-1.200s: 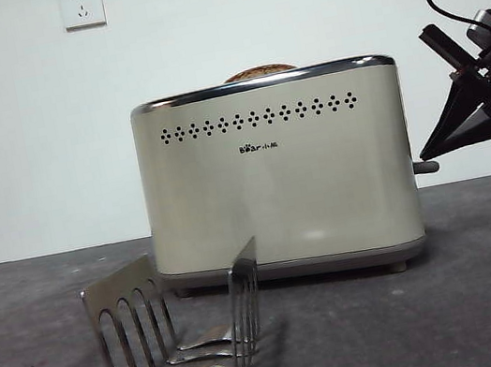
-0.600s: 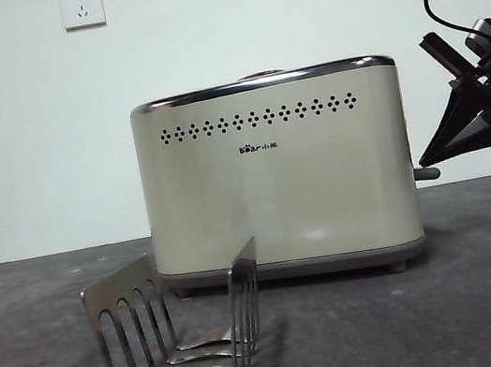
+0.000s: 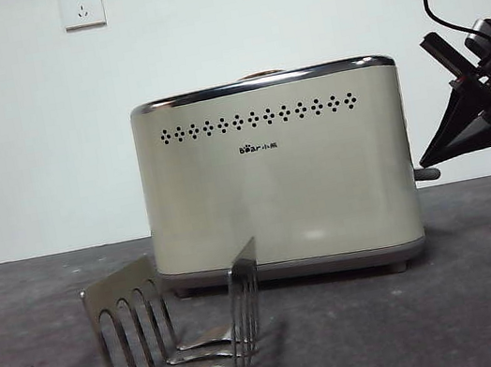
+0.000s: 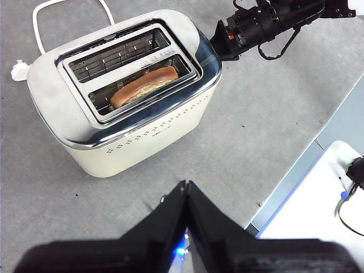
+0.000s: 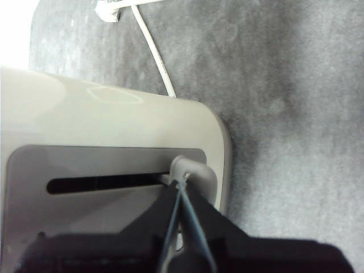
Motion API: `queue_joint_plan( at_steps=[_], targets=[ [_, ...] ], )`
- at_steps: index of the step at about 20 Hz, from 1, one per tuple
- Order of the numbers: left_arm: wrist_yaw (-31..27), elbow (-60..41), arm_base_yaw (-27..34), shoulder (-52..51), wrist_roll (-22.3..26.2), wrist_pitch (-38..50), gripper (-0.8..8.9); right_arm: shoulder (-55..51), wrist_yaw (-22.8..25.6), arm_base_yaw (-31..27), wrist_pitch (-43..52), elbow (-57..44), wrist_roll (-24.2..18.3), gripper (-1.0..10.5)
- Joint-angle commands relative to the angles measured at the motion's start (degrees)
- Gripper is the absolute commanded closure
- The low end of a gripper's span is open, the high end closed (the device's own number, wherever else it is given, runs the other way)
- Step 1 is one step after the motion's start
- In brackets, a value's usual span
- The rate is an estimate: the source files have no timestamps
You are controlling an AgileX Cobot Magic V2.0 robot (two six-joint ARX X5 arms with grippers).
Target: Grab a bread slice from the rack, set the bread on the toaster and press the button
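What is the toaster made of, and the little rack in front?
The toaster looks like smooth cream plastic or painted metal, hard to tell which, with soft glare on its side and a mirror-bright, chrome-like rim on top. The rack looks like polished steel: thin silvery dividers that reflect like mirrors.

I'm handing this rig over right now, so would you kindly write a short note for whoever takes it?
Right tool: shut, tip on the button at the toaster's narrow side.
Left tool: shut, holding nothing, above the table in front of the toaster.
Slice of bread: down in the toaster slot nearer the holes.
Rack: no bread, in front of the toaster.
Done: bread loaded.
Left: confirm the button has latched, then withdraw the right tool.
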Motion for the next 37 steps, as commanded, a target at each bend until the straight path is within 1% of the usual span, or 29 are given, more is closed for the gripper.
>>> queue_joint_plan(
  at_steps=[1, 6, 10, 17, 26, 32, 37],
  targets=[
    [-0.13, -0.33, -0.02, -0.17, -0.33, 0.17, 8.22, 3.21, 4.07, 0.33, -3.76, -2.69, -0.76, 9.5],
    [-0.13, -0.33, -0.02, -0.17, -0.33, 0.17, 8.22, 3.21, 4.02, 0.33, -4.02, -1.70, -0.48, 9.5],
    [-0.13, -0.33, -0.02, -0.17, -0.33, 0.20, 8.22, 3.04, 1.29, 0.35, -4.57, 0.63, -0.39, 9.5],
    [-0.15, -0.33, -0.02, -0.17, -0.33, 0.20, 8.22, 2.19, 1.27, 0.39, -7.93, 4.85, -0.46, 9.5],
    [-0.15, -0.33, 0.00, -0.17, -0.33, 0.20, 8.22, -0.83, 1.22, 0.42, -10.60, 7.96, -0.68, 9.5],
    [-0.15, -0.33, 0.00, -0.17, -0.17, 0.20, 8.22, -5.33, 1.03, 0.42, -11.26, 8.20, -0.63, 9.5],
    [-0.13, -0.33, 0.00, -0.17, 0.24, 0.20, 8.22, -12.59, 1.07, 0.42, -14.84, 8.20, -0.70, 9.5]
  ],
)
